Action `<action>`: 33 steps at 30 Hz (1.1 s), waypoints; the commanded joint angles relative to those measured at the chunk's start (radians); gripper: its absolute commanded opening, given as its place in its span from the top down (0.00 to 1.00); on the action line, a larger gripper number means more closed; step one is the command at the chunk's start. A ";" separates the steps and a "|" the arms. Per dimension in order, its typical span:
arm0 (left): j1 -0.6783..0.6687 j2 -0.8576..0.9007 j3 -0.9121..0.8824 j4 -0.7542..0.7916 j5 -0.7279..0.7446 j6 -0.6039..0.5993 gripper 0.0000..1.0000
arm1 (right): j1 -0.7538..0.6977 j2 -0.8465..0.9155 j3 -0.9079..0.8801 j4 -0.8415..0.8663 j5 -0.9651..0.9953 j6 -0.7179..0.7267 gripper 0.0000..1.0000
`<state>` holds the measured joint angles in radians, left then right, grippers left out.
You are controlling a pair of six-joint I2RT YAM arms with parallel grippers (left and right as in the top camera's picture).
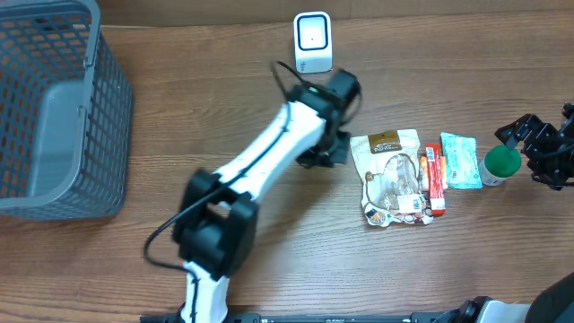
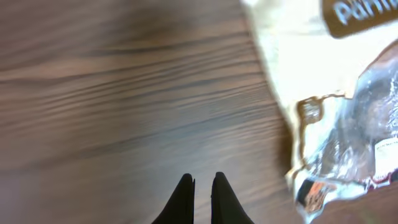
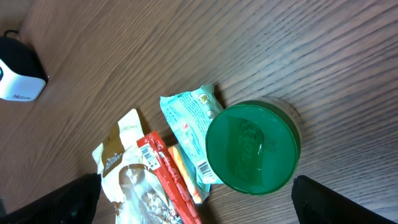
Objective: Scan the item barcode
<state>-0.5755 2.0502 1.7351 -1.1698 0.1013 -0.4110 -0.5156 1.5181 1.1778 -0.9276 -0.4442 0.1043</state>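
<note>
The left end effector hangs low over the bare wood of the worktop, its two black fingers pressed together and holding nothing. In the overhead view it sits just to the left of a cream snack pouch, close to the pouch's edge but apart from it. The left wrist view shows the pouch's brown label and clear window, blurred, at the right of the frame.

The pouch lies flat, right of the worktop's centre. A red stick packet touches its right edge, with a thin orange one partly under it. Next comes a teal wrapper, whose barcode shows along one edge in the right wrist view. A green-lidded tub stands upright just beyond, its lid overlapping the wrapper's end as seen from the right wrist.

The right end effector is near the tub with its fingers spread wide, gripping nothing.

The white barcode scanner stands at the far edge, well apart from the row of items. A grey mesh basket sits at the left.
</note>
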 commanded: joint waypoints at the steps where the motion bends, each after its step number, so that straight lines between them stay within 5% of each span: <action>1: 0.080 -0.090 0.025 -0.063 -0.114 0.022 0.96 | -0.002 -0.021 0.008 0.005 0.003 -0.005 0.00; 17: 0.349 -0.121 0.014 -0.143 -0.164 0.023 0.91 | -0.002 -0.021 0.008 0.005 0.003 -0.005 0.00; 20: 0.373 -0.121 0.014 -0.164 -0.164 0.033 0.73 | -0.002 -0.021 0.008 0.005 0.003 -0.005 0.00; 21: 0.378 -0.121 0.014 -0.170 -0.163 0.033 0.28 | -0.002 -0.021 0.008 0.005 0.003 -0.005 0.00; 22: 0.380 -0.121 0.014 -0.167 -0.164 0.033 0.00 | -0.002 -0.021 0.008 0.005 0.003 -0.005 0.00; 33: 0.379 -0.121 0.014 -0.158 -0.164 0.033 0.00 | -0.002 -0.021 0.008 0.005 0.003 -0.005 0.00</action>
<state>-0.1982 1.9430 1.7409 -1.3285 -0.0502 -0.3893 -0.5156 1.5181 1.1778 -0.9276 -0.4438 0.1043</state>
